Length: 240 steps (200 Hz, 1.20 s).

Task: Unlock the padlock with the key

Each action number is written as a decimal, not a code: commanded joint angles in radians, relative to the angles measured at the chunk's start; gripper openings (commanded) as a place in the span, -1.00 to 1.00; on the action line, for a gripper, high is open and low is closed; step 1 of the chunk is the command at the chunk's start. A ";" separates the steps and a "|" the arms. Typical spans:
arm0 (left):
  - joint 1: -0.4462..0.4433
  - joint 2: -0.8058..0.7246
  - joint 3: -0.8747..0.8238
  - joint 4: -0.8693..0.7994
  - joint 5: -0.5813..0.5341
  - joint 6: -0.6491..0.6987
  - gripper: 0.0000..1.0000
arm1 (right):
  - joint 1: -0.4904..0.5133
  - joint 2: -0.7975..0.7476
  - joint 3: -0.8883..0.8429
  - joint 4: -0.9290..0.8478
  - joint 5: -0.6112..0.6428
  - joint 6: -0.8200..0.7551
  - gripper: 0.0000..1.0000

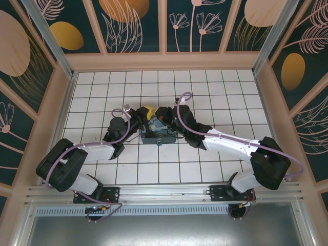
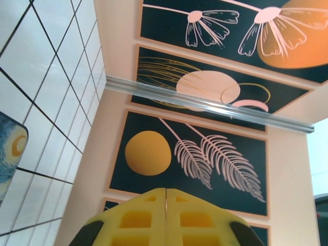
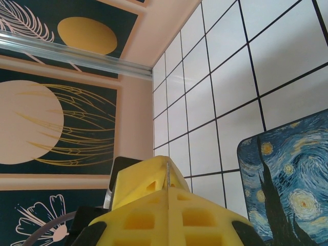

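Seeing left gripper [image 2: 165, 200] and right gripper [image 3: 167, 179] both clenched, crowded over the box [image 1: 154, 134] mid-frame; I can't tell what either holds. Risk: they clash, key drops unseen.

White tiled table [image 1: 154, 169], black grid lines; 1 blue-and-yellow painted box [image 1: 154, 136] resting near centre.

The box [image 1: 158, 134] sits on the worktop [image 1: 220, 92] near its middle, between the two arms. The left gripper [image 1: 147, 113] comes in from the left and the right gripper [image 1: 164, 116] from the right, and they meet side by side over the box's far edge. Walls [image 1: 164, 60] close the worktop on its left, far and right sides
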<state>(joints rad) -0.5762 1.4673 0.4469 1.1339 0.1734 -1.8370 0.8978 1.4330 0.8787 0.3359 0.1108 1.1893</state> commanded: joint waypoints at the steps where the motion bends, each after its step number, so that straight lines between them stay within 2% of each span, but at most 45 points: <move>1: -0.006 0.012 -0.007 0.046 -0.008 0.010 -1.00 | -0.007 -0.030 -0.016 0.022 0.012 0.010 -1.00; 30: -0.006 0.006 -0.002 0.024 -0.007 0.063 -1.00 | -0.018 -0.058 -0.045 -0.010 0.021 0.000 -1.00; 35: -0.004 0.002 0.004 0.010 -0.005 0.086 -1.00 | -0.023 -0.073 -0.058 -0.025 0.030 -0.008 -0.86; 49: -0.003 -0.016 0.026 -0.061 0.008 0.182 -1.00 | -0.044 -0.115 -0.099 -0.071 0.054 -0.034 -0.30; 64: 0.000 -0.038 0.081 -0.192 0.029 0.331 -1.00 | -0.080 -0.170 -0.166 -0.072 0.049 -0.074 0.12; 74: 0.000 -0.046 0.126 -0.279 0.045 0.434 -1.00 | -0.106 -0.209 -0.208 -0.058 0.033 -0.112 0.31; 84: 0.000 -0.051 0.168 -0.352 0.062 0.521 -1.00 | -0.135 -0.248 -0.240 -0.049 0.009 -0.152 0.39; 102: 0.001 -0.050 0.238 -0.453 0.090 0.669 -1.00 | -0.191 -0.298 -0.297 0.054 -0.090 -0.240 0.40; 118: 0.000 -0.046 0.289 -0.521 0.116 0.785 -1.00 | -0.232 -0.314 -0.334 0.188 -0.253 -0.292 0.38; 143: 0.001 -0.047 0.314 -0.547 0.129 0.871 -1.00 | -0.238 -0.297 -0.338 0.331 -0.378 -0.317 0.31; 192: -0.001 -0.049 0.298 -0.464 0.182 0.827 -1.00 | -0.226 -0.225 -0.318 0.478 -0.445 -0.294 0.09; 240: -0.001 -0.029 0.274 -0.366 0.227 0.715 -1.00 | -0.218 -0.146 -0.295 0.549 -0.467 -0.316 0.03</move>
<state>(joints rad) -0.5789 1.4387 0.7368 0.6682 0.3561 -1.0645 0.6716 1.2591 0.5503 0.7773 -0.3168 0.9108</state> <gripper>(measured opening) 0.068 0.521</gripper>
